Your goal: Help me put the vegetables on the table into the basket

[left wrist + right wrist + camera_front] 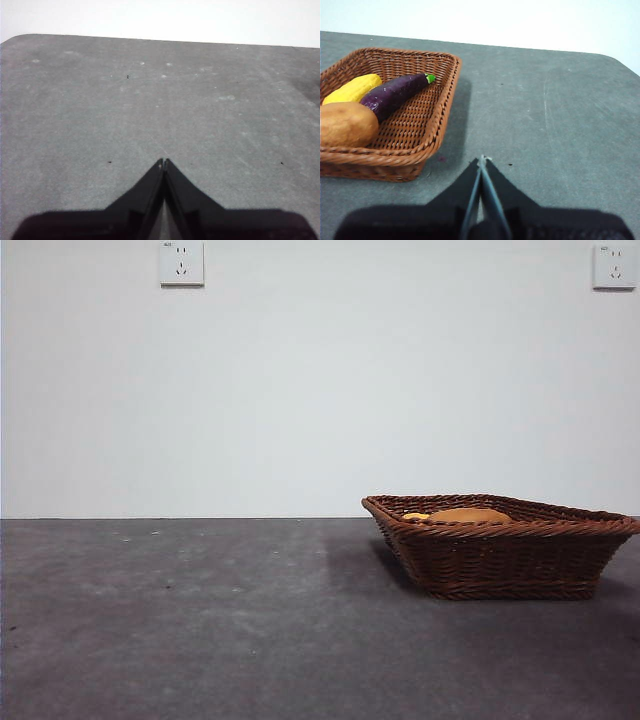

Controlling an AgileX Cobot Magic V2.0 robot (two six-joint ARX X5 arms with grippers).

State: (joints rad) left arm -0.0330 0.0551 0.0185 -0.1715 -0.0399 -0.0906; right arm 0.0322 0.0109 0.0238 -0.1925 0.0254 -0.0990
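Observation:
The brown wicker basket [500, 550] stands on the dark grey table [200, 620] at the right. In the right wrist view the basket [437, 125] holds all three vegetables: a tan potato [345, 125], a yellow corn cob [352, 88] and a dark purple eggplant [395, 92] with a green stem tip. From the front only the potato's top [465, 514] and a bit of corn [415, 516] show above the rim. My right gripper [482, 159] is shut and empty over bare table beside the basket. My left gripper [163, 161] is shut and empty over bare table [150, 110].
A white wall with two power sockets [181, 262] stands behind the table's far edge. The table's rounded corners [20, 40] show in both wrist views. No arm shows in the front view.

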